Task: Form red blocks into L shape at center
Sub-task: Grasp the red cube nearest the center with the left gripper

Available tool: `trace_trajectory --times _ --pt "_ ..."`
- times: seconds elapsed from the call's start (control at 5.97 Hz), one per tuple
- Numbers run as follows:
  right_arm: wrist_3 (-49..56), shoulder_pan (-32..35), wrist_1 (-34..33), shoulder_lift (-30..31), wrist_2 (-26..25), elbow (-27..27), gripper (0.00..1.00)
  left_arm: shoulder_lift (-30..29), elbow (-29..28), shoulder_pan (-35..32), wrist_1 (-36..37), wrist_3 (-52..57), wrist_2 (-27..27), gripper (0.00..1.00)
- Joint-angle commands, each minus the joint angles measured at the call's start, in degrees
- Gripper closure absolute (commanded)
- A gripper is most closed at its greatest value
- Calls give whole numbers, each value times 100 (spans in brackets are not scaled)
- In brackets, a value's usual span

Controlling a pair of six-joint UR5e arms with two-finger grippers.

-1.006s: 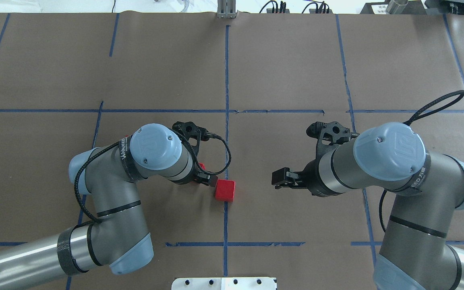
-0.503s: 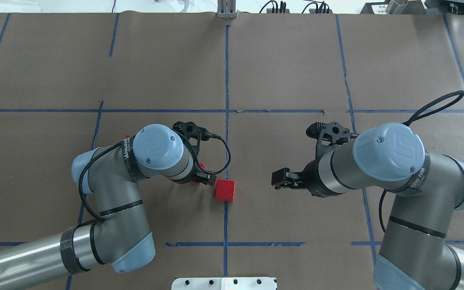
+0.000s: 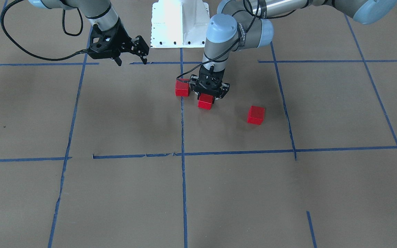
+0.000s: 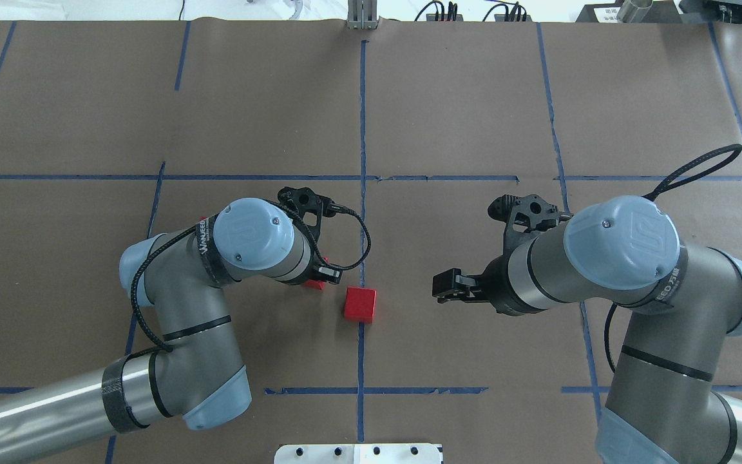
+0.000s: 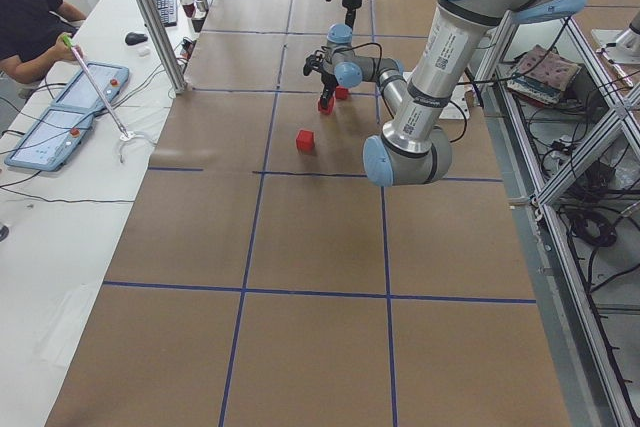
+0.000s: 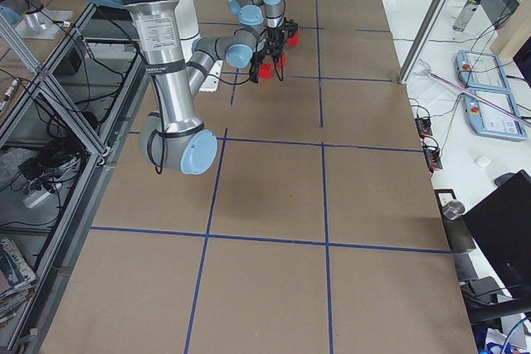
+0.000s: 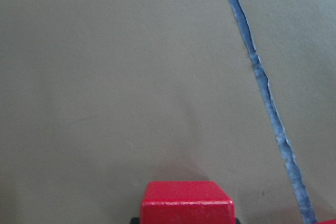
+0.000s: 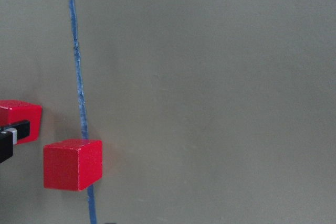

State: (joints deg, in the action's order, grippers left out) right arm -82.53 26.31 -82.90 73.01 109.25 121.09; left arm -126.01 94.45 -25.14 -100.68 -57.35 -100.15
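We saw our left end effector (image 3: 209,93) clamped around one red block (image 3: 205,102), just beside a second block (image 3: 182,88) on the blue tape line (image 3: 183,131). The third block (image 3: 255,115) sat apart. Our right end effector (image 3: 132,61) hung spread wide, holding nothing.

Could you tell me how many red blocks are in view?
3. One block sits on the centre tape line, a second block is between the left gripper fingers beside it, and a third block lies apart. None seems hidden.
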Motion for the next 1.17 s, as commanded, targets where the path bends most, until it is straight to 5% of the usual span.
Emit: trace_trajectory --times 0.0,0.34,1.01 --pt "0 32 2 -6 0 29 0 -169 -110 -201 -21 31 100 100" --pt "0 259 -16 447 61 457 0 -730 -583 -202 14 -1227 92 100" --pt "-9 331 -16 609 27 530 0 -1084 -1034 -17 75 -1707 92 100"
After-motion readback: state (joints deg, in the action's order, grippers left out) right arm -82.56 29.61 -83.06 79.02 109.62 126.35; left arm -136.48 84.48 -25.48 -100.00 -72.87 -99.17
